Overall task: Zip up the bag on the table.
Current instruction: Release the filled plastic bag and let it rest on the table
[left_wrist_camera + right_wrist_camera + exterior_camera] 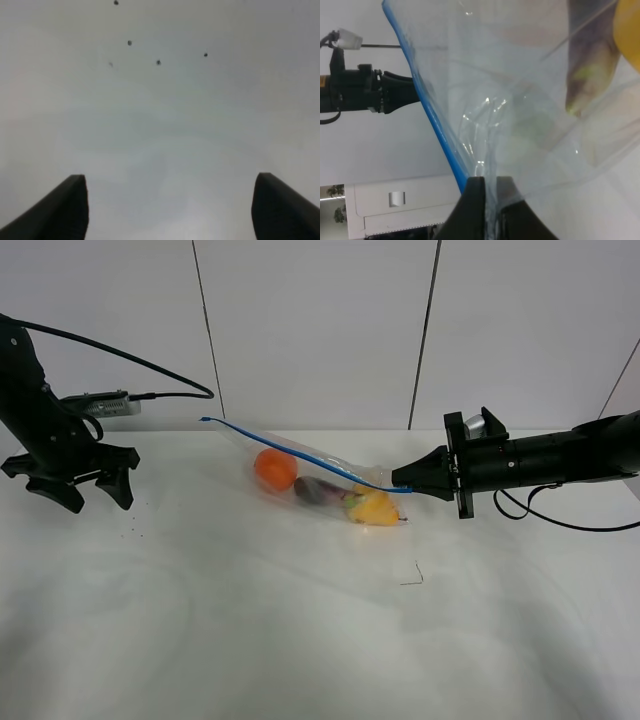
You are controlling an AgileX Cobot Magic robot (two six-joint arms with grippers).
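The clear bag (pixel 310 475) lies on the white table (pixel 300 640), a little behind its middle. Its blue zipper strip (pixel 290 448) runs from the far left down to the right end. An orange toy (pixel 275 468), a purple one (pixel 318 490) and a yellow one (pixel 375 508) show through the plastic. My right gripper (pixel 398 480) is shut on the bag's right end at the zipper. The right wrist view shows this right gripper (pixel 490 182) pinching the plastic beside the blue strip (pixel 437 125). Far to the left, my left gripper (pixel 100 502) hangs open over bare table, empty (pixel 170 200).
A small bent dark scrap (pixel 412 578) lies in front of the bag. Several dark specks (pixel 130 532) dot the table near the left gripper, seen too as specks (pixel 158 62). A white panelled wall stands behind. The left arm (pixel 370 92) shows beyond the bag.
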